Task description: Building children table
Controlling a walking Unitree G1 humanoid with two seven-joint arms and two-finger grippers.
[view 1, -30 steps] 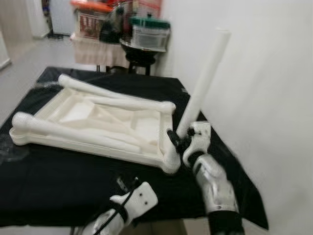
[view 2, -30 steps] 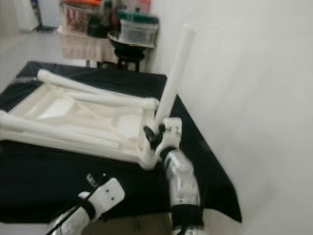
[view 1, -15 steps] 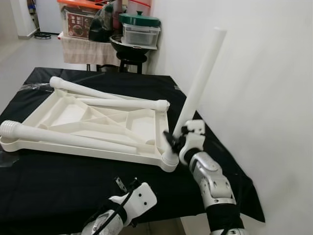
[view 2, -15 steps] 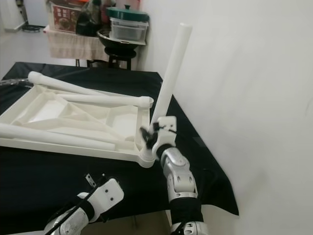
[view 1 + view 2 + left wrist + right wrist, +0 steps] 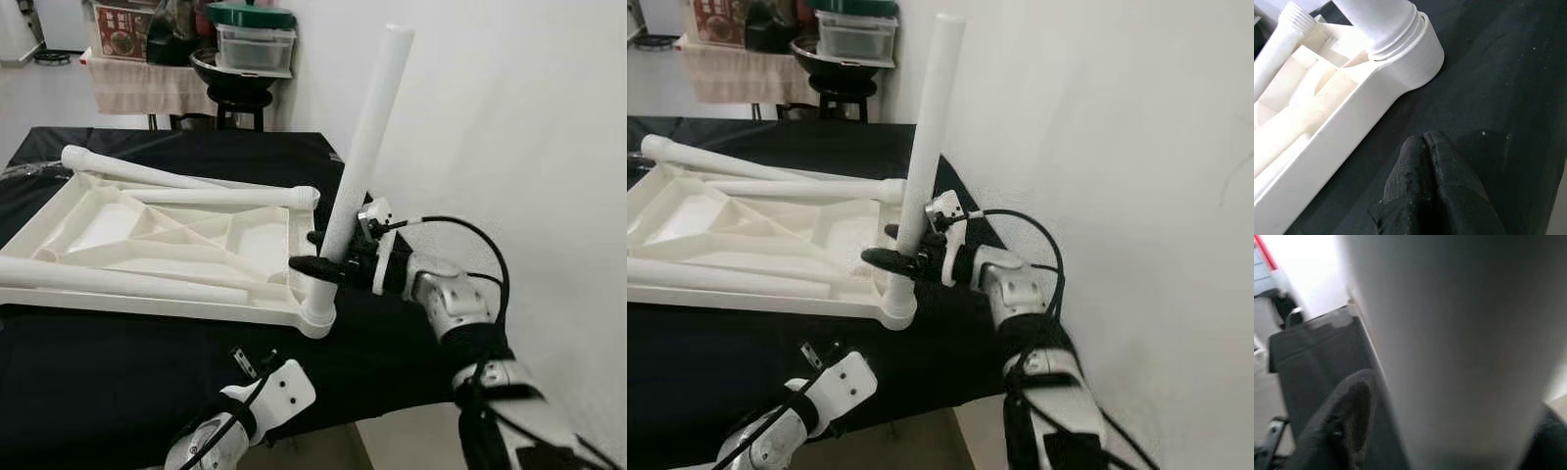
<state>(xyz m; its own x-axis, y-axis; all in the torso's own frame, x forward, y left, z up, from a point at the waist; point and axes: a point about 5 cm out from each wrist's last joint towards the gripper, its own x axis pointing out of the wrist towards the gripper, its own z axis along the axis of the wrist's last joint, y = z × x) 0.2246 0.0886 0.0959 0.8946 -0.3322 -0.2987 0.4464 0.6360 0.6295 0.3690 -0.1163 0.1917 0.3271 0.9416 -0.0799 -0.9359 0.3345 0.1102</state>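
Gripping the upright table leg (image 5: 364,147) low down, my right gripper (image 5: 321,253) clamps it above the tabletop's (image 5: 147,235) near-right corner socket. My left gripper (image 5: 1422,147) hangs near, fingers together.

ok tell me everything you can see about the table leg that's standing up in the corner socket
The upright leg is a long, smooth white tube, plastic by its look, leaning slightly toward the wall. Its foot sits in the near right corner socket of the upturned tabletop, with threads showing at the joint. The right gripper clasps it low down, one black finger on each side. Nothing else touches it.
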